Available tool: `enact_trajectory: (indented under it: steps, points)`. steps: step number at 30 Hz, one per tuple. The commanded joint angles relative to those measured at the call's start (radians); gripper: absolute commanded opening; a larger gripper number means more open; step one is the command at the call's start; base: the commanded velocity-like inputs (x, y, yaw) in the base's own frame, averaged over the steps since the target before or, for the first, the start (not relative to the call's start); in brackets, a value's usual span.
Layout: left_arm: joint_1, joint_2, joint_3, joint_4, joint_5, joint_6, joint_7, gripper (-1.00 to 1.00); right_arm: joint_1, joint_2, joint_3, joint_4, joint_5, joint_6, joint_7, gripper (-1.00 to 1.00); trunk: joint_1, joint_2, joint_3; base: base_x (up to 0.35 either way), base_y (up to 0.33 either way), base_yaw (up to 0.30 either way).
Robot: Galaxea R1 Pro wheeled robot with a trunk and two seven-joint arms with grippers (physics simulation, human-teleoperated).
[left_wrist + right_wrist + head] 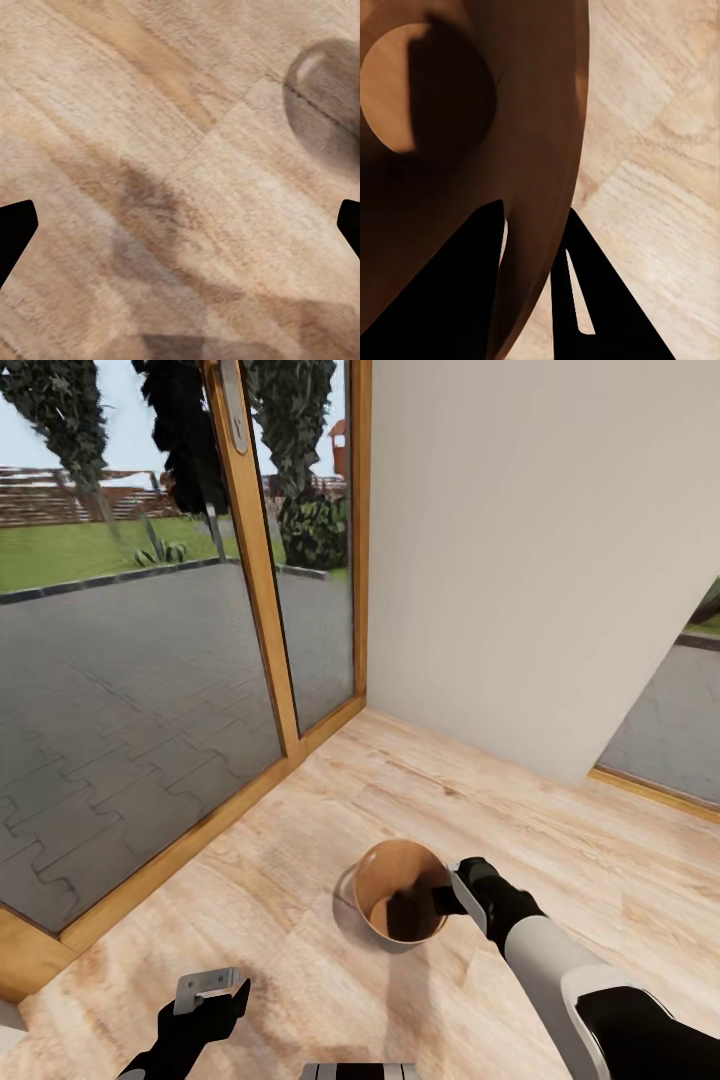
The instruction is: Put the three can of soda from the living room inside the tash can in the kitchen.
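The tash can (pixel 372 863), a small round bin that is pale grey outside and orange-brown inside, sits on the plank floor with its mouth tipped toward me. My right gripper (pixel 449 901) is shut on its near-right rim. The right wrist view has one finger inside and one outside the tash can wall (pixel 532 90), with the right gripper (pixel 536 211) pinching it. My left gripper (pixel 213 994) hangs open over bare floor to the bin's left and nearer me, its left gripper (pixel 180 225) fingertips wide apart. The cans of soda are out of view.
Wood-framed glass doors (pixel 255 590) run along the left down to the floor corner. A white wall (pixel 540 560) stands behind the bin, with another glazed opening (pixel 670 730) at the right. Plank floor (pixel 300 920) surrounds the bin.
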Motion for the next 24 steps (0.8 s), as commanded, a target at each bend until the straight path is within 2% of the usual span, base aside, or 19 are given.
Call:
enact_trajectory:
  steps: [1,8,14,15,20,24]
  points:
    - [0.000,0.000,0.000,0.000,0.000,0.000,0.000,1.00,-0.001,0.000,-0.002,-0.012,-0.011,0.015,0.004,-1.00,0.000,0.000,0.000,0.000,0.000,0.000]
    - [0.000,0.000,0.000,0.000,0.000,-0.001,0.000,1.00,0.001,0.002,0.000,-0.069,-0.012,0.032,0.004,-1.00,0.000,0.000,0.000,0.000,0.000,0.000]
    - [0.000,0.000,0.000,0.000,0.000,-0.001,0.000,1.00,0.005,0.004,0.001,-0.202,-0.012,0.100,0.004,-1.00,0.000,0.000,0.000,0.000,0.000,0.000]
    - [0.000,0.000,0.000,0.000,0.000,-0.001,0.000,1.00,0.007,0.003,0.001,-0.284,-0.011,0.151,0.004,-1.00,0.000,0.000,0.000,0.000,0.000,0.000]
    - [0.000,0.000,-0.001,0.000,0.000,-0.001,0.000,1.00,0.010,0.001,0.000,-0.445,-0.011,0.272,0.004,-1.00,0.000,0.000,0.000,0.000,0.000,0.000]
    - [0.000,0.000,0.000,0.000,0.000,-0.001,0.000,1.00,0.011,0.000,0.000,-0.481,-0.011,0.306,0.004,-1.00,0.000,0.000,0.000,0.000,0.000,0.000]
